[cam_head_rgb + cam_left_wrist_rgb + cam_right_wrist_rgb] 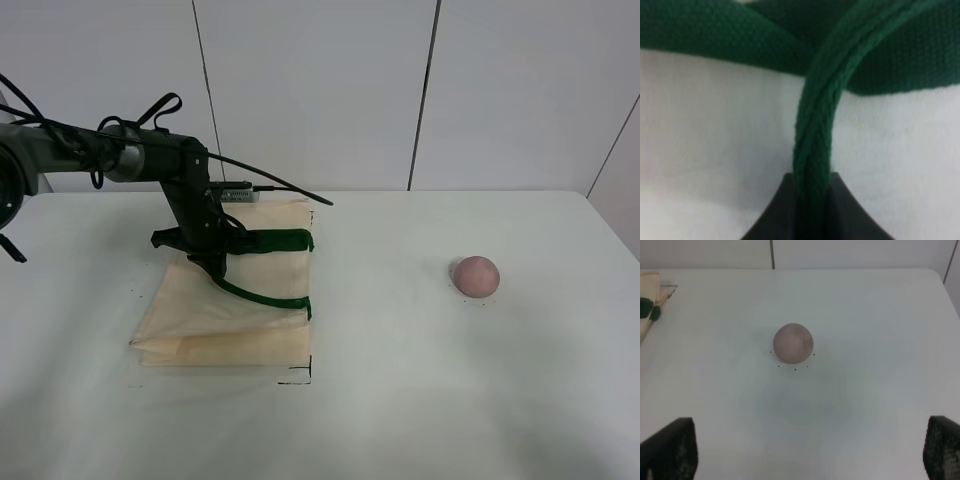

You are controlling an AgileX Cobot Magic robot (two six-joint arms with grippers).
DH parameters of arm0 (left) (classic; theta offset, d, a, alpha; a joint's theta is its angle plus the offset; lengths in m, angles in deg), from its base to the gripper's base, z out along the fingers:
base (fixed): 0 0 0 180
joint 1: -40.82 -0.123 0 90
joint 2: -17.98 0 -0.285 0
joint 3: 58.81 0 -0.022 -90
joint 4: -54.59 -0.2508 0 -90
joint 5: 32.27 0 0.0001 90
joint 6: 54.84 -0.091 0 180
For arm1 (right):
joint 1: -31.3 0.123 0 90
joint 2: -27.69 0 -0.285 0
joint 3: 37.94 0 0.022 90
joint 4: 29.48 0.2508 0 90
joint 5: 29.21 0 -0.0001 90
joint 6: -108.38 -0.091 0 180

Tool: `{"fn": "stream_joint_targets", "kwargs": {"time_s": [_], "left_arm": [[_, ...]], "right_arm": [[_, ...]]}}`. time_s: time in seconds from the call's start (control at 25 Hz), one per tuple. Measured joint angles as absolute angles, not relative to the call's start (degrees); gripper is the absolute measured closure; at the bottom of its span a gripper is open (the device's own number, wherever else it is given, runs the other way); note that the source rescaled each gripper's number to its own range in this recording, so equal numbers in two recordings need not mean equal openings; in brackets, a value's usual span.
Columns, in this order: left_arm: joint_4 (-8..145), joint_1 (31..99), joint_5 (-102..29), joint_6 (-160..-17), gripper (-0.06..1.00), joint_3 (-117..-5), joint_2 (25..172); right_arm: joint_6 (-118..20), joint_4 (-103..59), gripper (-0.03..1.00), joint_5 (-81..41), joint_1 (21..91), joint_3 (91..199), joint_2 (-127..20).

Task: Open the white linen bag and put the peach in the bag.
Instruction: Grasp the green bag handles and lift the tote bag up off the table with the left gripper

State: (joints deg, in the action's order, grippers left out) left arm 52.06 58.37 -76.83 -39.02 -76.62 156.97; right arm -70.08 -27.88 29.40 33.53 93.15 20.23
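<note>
Over on the left-centre of the overhead frame, the white linen bag (225, 320) lies flat on the table (400, 410). Its green-tabbed rim runs top-to-bottom in the frame, so the mouth faces right, toward the peach (475, 275). The left gripper (205, 255) sits over the bag's upper part, pinched onto a green strap handle (815, 150); its wrist cam shows the strap running right between the two fingers. The peach sits well apart from the bag, right of centre, and it's round, so no long axis to fuss over. The right gripper (806, 450) isn't in the overhead shot, but its wrist cam has the peach dead ahead, centred between wide-spread fingers holding nothing. So the right arm looks better placed for the fruit, while the left's job is probably lifting that strap to open the mouth.
</note>
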Motion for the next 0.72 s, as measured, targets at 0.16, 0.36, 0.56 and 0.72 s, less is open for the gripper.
{"fn": "stream_joint_targets", "kwargs": {"time_s": [0.16,0.36,0.56,0.72], "left_arm": [[52.0,58.4,-83.6,-39.6,0.94,-81.9,155.6],[52.0,58.4,-93.6,-42.0,0.94,-93.2,152.5],[52.5,58.4,-100.3,-44.0,0.94,-103.5,151.6],[53.9,58.4,-100.4,-45.7,0.94,-104.5,147.6]], "right_arm": [[-70.1,-27.9,-0.03,29.4,33.5,93.2,20.2],[-70.1,-27.9,-0.03,29.4,33.5,93.2,20.2],[-70.1,-27.9,-0.03,29.4,33.5,93.2,20.2],[-70.1,-27.9,-0.03,29.4,33.5,93.2,20.2]]}}
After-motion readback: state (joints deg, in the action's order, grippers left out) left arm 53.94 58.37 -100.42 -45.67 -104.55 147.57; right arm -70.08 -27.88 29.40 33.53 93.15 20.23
